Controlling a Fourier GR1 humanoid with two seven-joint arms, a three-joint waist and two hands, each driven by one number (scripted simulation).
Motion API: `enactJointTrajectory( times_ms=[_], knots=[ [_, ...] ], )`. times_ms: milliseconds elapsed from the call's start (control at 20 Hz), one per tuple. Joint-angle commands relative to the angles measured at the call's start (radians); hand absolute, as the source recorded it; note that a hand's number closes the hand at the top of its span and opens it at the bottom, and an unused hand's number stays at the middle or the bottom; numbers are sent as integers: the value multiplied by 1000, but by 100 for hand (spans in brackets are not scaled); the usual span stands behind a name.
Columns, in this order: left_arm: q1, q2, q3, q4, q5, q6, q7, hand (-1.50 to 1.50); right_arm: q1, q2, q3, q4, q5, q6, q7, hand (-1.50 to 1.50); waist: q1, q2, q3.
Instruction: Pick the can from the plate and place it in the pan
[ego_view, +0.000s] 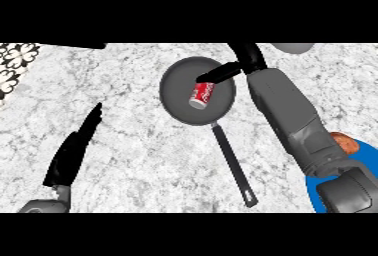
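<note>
nearest, at the lower left, the left hand (72, 152) rests open over the speckled grey counter (140, 150), fingers straight and pointing up, holding nothing. at the lower right edge a blue plate (353, 175) shows under the right forearm, an orange thing (344, 141) on it. the pan's black handle (235, 165) runs up to the dark grey pan (177, 97). the red can (201, 94) lies on its side inside the pan. the right hand (238, 67) hovers at the pan's far rim, fingers (214, 76) extended to the can's upper end, against it
</note>
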Motion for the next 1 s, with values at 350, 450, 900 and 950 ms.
enactJointTrajectory(
  times_ms=[350, 450, 900, 950],
  knots=[
    [16, -7, -8, -43, -3, 2, 16, 0, 55, -276, -43, 50, -9, 180, -153, -150, 4, 8, 3],
    [-3, -11, 1, -9, 3, 1, 6, 0, 59, -308, -31, 60, 7, 215, -165, -150, -4, 11, 3],
    [24, -4, -16, -34, -1, -18, -15, 0, 81, -423, -33, 82, 19, 321, -233, -150, 22, 16, 5],
    [9, -22, -16, -26, -15, 10, -1, 0, 82, -430, -32, 85, 20, 334, -237, -150, 21, 20, 6]
  ],
)
